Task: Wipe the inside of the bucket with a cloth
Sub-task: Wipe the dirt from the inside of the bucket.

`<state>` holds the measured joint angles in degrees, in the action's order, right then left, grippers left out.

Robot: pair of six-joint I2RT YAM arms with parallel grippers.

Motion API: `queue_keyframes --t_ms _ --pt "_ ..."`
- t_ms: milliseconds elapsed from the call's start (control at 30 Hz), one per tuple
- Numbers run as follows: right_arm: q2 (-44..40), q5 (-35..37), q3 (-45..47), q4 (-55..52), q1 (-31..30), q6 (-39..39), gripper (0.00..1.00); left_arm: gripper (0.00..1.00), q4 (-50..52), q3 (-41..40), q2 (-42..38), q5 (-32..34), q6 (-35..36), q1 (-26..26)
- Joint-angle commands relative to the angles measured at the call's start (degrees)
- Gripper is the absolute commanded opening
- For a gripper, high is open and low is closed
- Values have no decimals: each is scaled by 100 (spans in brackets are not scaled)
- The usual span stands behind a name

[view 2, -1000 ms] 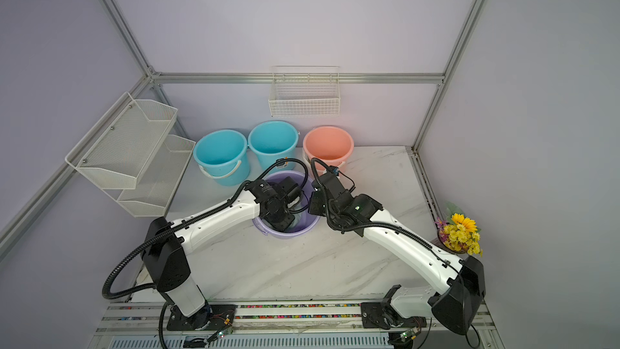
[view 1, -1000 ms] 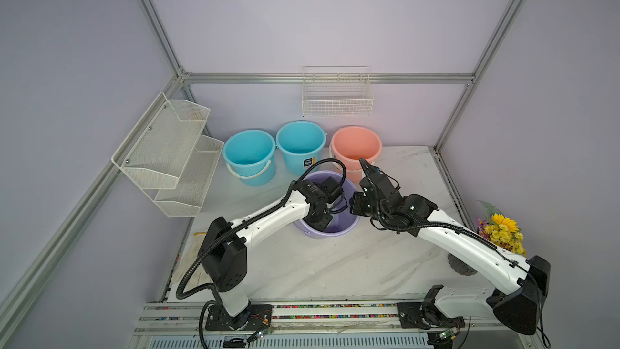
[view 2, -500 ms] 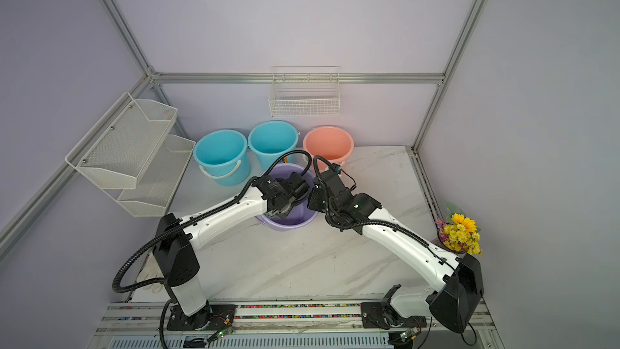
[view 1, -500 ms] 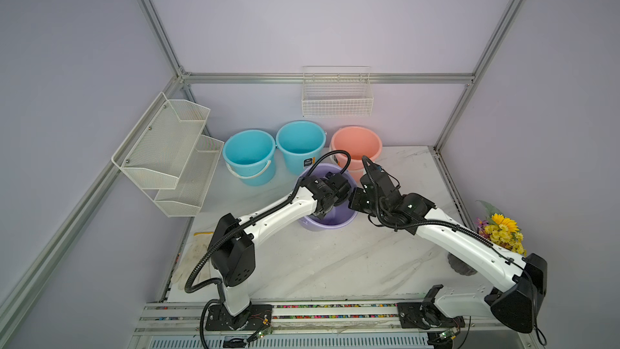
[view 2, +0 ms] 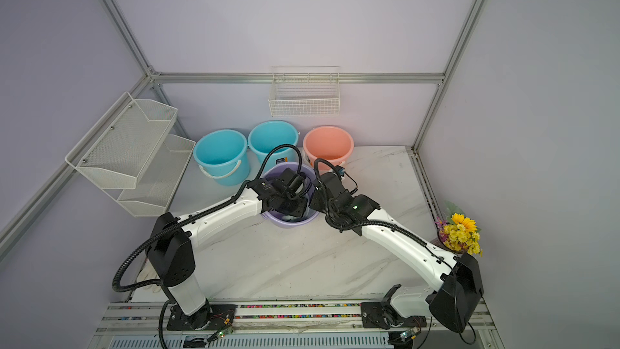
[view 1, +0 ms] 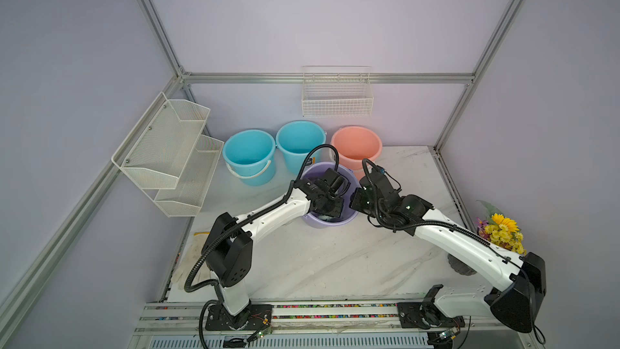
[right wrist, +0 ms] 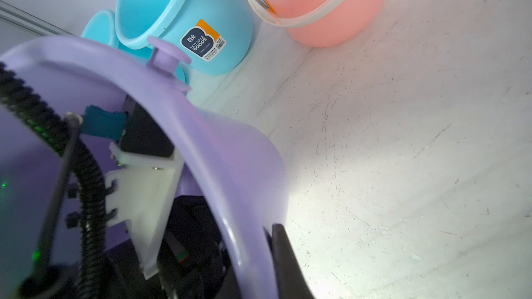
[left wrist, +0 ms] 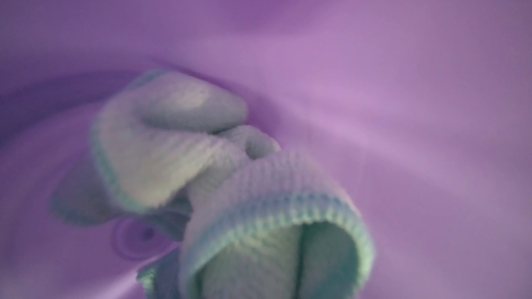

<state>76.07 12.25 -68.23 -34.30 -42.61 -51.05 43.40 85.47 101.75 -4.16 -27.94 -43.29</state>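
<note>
A: What was the bucket (right wrist: pixel 230 151) made of?
B: Smooth lilac plastic with a soft sheen. The blue bucket (right wrist: pixel 233 21) and pink bucket (right wrist: pixel 331 27) were glossier plastic; the blue one bore a shiny paper sticker (right wrist: pixel 203 41).
A: And the cloth (left wrist: pixel 161 151)?
B: It was fuzzy, ribbed microfibre, pale mint, matt.
A: The table (right wrist: pixel 403 139)?
B: A white marble-look top, smooth but finely scratched. The wall basket (view 1: pixel 336 109) was white coated wire.

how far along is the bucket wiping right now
Done: the cloth is down inside the purple bucket, clamped in the left gripper; the right gripper pinches the rim. In hand: cloth bunched where floor meets wall. Left: how much wall is wiped cannot be told.
</note>
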Motion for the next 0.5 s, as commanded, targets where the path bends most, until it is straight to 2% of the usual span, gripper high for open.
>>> queue_keyframes --t_ms 0,67,167,267,367,467 --pt "-195 -385 -221 36 -174 268 0 0 -680 17 187 -1693 26 88" --pt "-179 -194 -253 -52 -167 364 0 0 -554 -78 136 -2165 172 90" --pt "-91 23 -340 -218 -120 529 0 0 -63 -108 23 -2428 542 90" --pt "8 227 -486 -433 -98 686 0 0 866 121 9 -2368 1054 91" --pt "120 478 -671 -691 -91 868 0 0 1836 363 0 -1787 1521 84" --pt "212 708 -870 -949 -98 1048 0 0 2671 536 33 -665 1862 81"
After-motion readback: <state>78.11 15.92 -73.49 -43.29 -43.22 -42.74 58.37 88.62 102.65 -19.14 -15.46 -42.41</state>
